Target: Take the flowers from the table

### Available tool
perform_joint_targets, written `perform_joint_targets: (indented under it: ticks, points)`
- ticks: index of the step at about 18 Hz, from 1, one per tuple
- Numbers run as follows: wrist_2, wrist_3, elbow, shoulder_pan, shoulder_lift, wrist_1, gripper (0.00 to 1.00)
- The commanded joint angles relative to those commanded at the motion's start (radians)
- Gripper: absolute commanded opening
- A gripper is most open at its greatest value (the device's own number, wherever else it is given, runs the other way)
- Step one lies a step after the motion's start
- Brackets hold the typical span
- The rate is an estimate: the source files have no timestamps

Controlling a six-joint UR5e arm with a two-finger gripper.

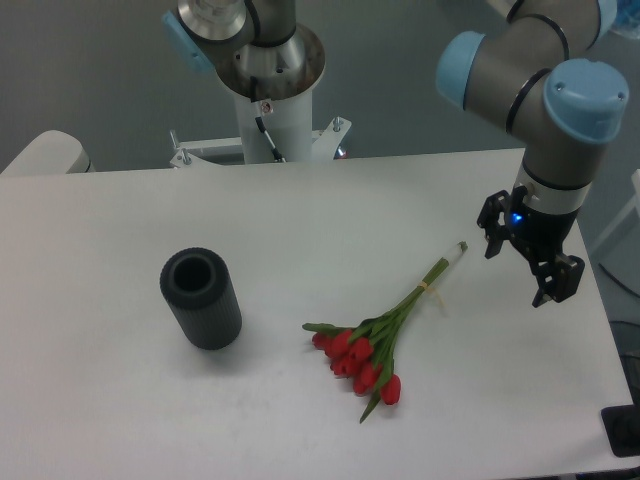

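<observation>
Vase (pixel 201 298): upright on your tabletop (pixel 300 220), mouth dark, contents hidden.
Flowers (pixel 385 332): lying flat, blooms lower left, stems toward upper right.
Tool (pixel 518 270): fingers spread, holding nothing, beside stem ends.

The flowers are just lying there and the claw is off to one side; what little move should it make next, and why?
Probably slide over toward the stem end. The gripper hangs open and empty beside the flowers, which lie flat on the table, their bare stems pointing toward it.

Single high front view over table (pixel 300 210).
</observation>
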Motion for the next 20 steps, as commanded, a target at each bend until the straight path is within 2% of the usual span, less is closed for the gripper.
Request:
perform_joint_targets:
  ticks: [7, 14, 20]
  points:
    - [0.000, -0.003, -0.021, 0.000, 0.005, 0.000, 1.00]
    - [0.000, -0.115, -0.069, -0.003, 0.014, 0.006, 1.00]
    - [0.000, -0.254, -0.170, -0.018, 0.020, 0.017, 1.00]
